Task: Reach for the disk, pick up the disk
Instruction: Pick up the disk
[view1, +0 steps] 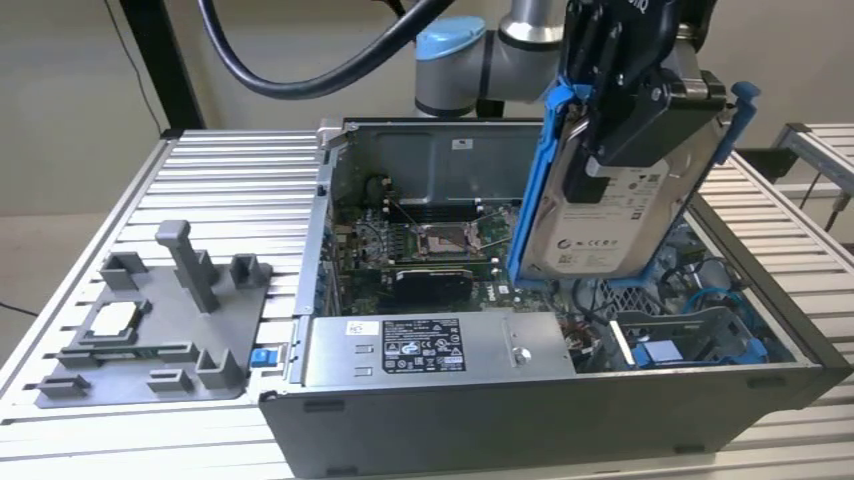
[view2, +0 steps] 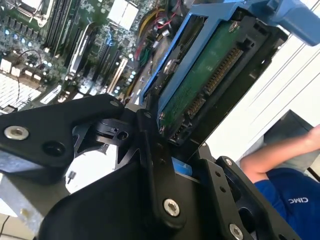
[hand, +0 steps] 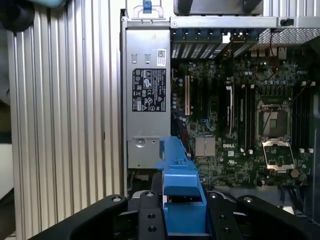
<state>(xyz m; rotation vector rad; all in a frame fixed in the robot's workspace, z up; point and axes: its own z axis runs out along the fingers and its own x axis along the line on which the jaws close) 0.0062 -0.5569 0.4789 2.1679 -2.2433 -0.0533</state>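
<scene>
Gripper (view1: 638, 130) clamped on the disk (view1: 601, 215), held upright and tilted, lifted above the open computer case (view1: 534, 400). White label with small print and round marks facing out; green circuit side (view2: 200, 85) visible in the second wrist view. Blue carrier (hand: 180, 185) between the fingers.

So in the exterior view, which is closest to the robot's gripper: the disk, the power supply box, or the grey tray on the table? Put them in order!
1. The disk: held in the gripper, lifted above the open computer case.
2. The power supply box: lower down, along the case's near wall.
3. The grey tray: farthest, out on the table at the exterior view's left.
</scene>
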